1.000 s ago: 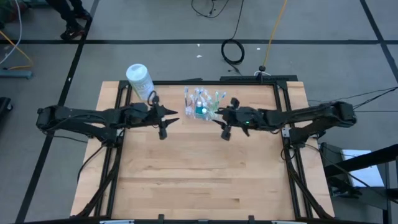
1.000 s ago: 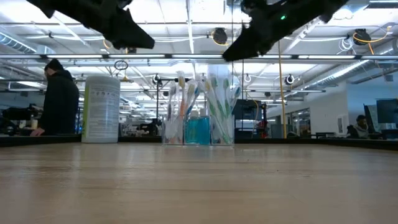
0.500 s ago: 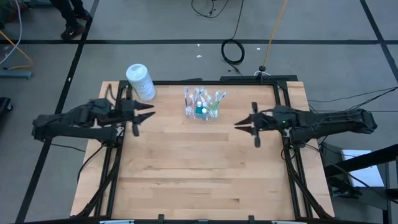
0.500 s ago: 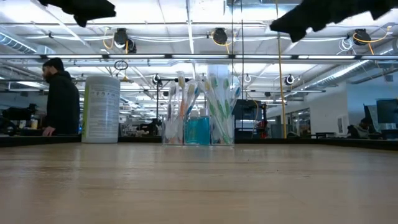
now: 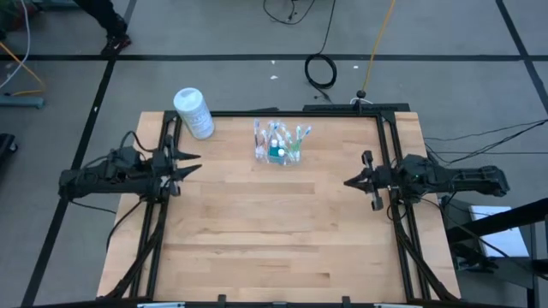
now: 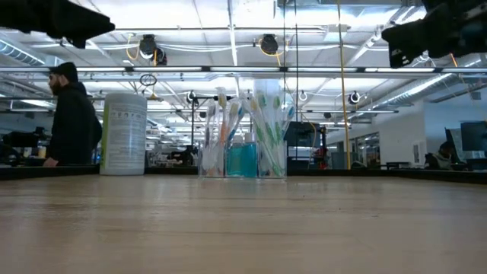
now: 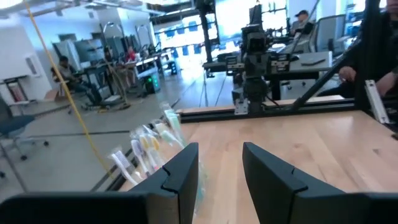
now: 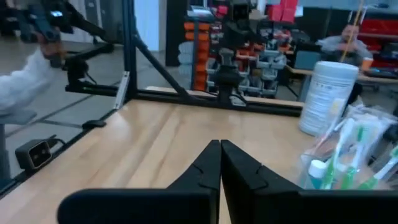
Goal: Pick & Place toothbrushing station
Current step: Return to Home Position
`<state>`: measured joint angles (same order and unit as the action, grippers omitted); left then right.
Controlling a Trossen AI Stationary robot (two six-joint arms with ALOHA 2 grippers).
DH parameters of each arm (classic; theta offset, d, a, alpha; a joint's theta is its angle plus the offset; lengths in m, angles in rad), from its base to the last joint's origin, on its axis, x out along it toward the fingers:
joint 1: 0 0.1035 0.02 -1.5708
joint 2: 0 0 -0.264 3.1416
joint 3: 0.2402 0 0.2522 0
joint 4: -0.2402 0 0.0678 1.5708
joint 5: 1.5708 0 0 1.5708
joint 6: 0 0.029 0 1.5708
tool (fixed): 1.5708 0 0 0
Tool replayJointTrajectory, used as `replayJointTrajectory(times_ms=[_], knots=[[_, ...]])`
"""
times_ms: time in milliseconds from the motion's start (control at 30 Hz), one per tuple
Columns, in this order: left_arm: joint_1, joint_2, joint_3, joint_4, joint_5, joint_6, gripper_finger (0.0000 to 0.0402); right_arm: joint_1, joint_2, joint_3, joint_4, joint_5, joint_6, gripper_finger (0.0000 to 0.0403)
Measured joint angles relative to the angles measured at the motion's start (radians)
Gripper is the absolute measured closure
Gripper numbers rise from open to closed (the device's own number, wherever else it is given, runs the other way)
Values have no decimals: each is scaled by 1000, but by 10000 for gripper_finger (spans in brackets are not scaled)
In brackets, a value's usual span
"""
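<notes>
The wooden table had an arm parked at each side. Left tool hung over the left edge, fingers apart; right tool was by the right edge, pinched together on nothing. White canister sat in the far-left corner. The clear toothbrushing station stood near the middle of the far edge, stuffed with toothbrushes and a blue mouthwash bottle.

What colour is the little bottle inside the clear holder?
The bottle is teal blue; the low view shows it best.
</notes>
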<state>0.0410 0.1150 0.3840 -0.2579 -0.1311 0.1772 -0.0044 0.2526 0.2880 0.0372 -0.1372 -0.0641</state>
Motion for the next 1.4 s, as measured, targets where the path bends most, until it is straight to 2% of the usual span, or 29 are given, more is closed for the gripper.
replayJointTrajectory(times_ms=[133,267,333,633,767,867,1200,1400], knots=[[0,-107,-74,0,33,9,270,0,-113,-62,0,-16,0,401],[0,-109,-119,25,29,30,270,0,-212,-108,-8,-122,2,402],[0,-110,-116,45,27,39,270,0,-250,-118,-3,-130,18,402],[0,-109,-214,147,19,27,270,-2,-250,-167,7,-97,58,402],[1,-109,-247,231,8,27,270,-2,-247,-234,97,-97,83,402],[2,-109,-267,235,15,27,270,-3,-251,-267,167,-97,64,402],[2,-109,-308,243,33,-21,270,-3,-249,-271,145,-98,35,400],[2,-109,-369,345,35,-29,270,-3,-249,-273,146,-98,34,402]])
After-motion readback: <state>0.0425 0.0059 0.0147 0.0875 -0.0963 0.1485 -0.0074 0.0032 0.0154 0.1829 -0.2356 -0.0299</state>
